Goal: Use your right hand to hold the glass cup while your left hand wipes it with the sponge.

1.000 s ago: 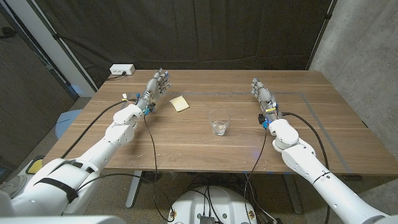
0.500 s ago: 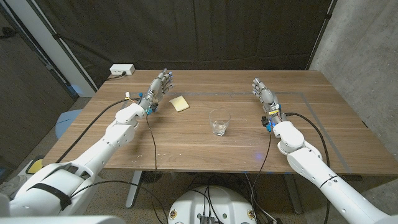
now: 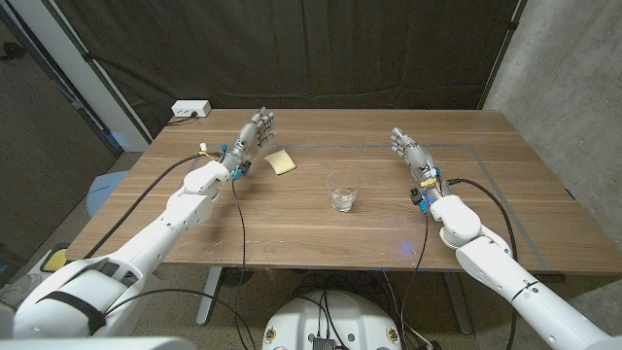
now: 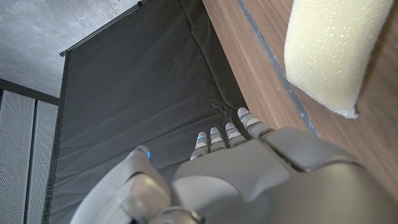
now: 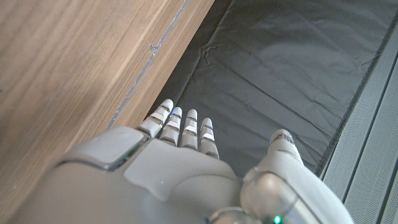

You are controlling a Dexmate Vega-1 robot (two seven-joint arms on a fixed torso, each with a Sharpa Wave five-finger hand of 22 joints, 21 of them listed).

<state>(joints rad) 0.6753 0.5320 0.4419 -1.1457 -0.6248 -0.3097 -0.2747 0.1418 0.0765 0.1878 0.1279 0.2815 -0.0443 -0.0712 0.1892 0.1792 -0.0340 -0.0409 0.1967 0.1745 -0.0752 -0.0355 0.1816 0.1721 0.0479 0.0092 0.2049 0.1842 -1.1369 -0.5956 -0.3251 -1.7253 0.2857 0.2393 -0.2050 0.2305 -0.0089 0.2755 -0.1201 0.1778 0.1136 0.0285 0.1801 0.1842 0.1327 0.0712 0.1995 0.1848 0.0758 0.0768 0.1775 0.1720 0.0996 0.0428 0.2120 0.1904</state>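
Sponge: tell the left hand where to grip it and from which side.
Pinch the sponge across its two long edges, coming down from above and from its left, where the left hand is open. It lies flat on the table, so only its edges give purchase.

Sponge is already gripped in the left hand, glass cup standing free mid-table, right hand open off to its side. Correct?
Not quite. The head view shows the sponge lying on the table beside the left hand, which holds nothing, fingers apart. The rest stands: the glass cup is free mid-table, and the right hand is open off to its side.
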